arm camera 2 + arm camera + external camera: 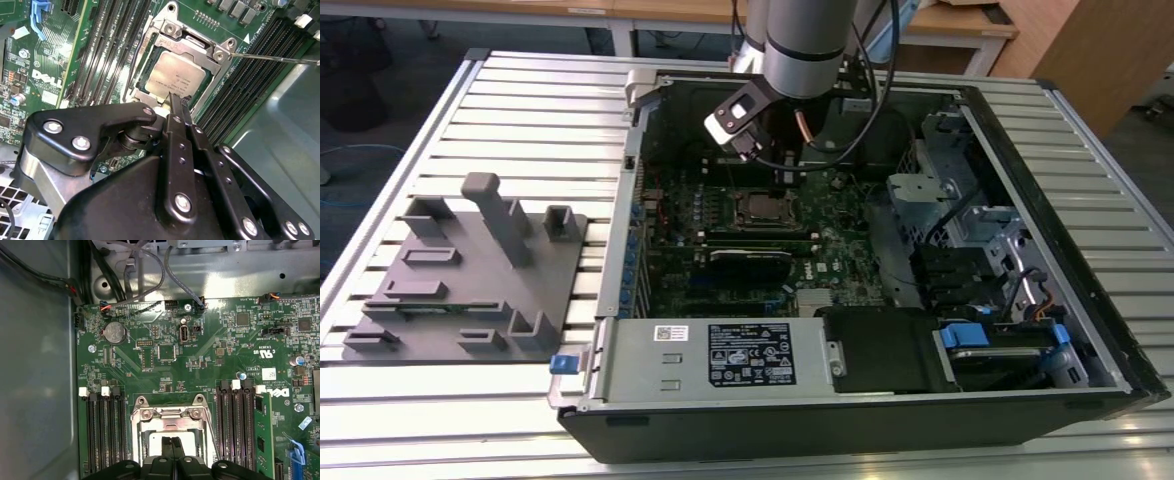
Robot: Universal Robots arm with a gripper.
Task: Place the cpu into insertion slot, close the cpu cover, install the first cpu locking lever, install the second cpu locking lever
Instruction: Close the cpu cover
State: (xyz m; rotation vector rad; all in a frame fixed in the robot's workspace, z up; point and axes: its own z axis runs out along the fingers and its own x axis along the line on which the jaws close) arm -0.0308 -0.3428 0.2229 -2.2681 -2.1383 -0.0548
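At the edge of the cpu [177, 75], framed by the lowered cpu cover [196, 44], the claw [177, 100] hangs pressed together.

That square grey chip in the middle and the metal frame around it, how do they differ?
The chip is a solid square with a dull grey top; the frame is shiny silver with a square window. The frame is larger and runs around the chip, which sits inside that window. The frame has round fasteners along one side; the chip has none. Both look metal and lie flat on the green board.
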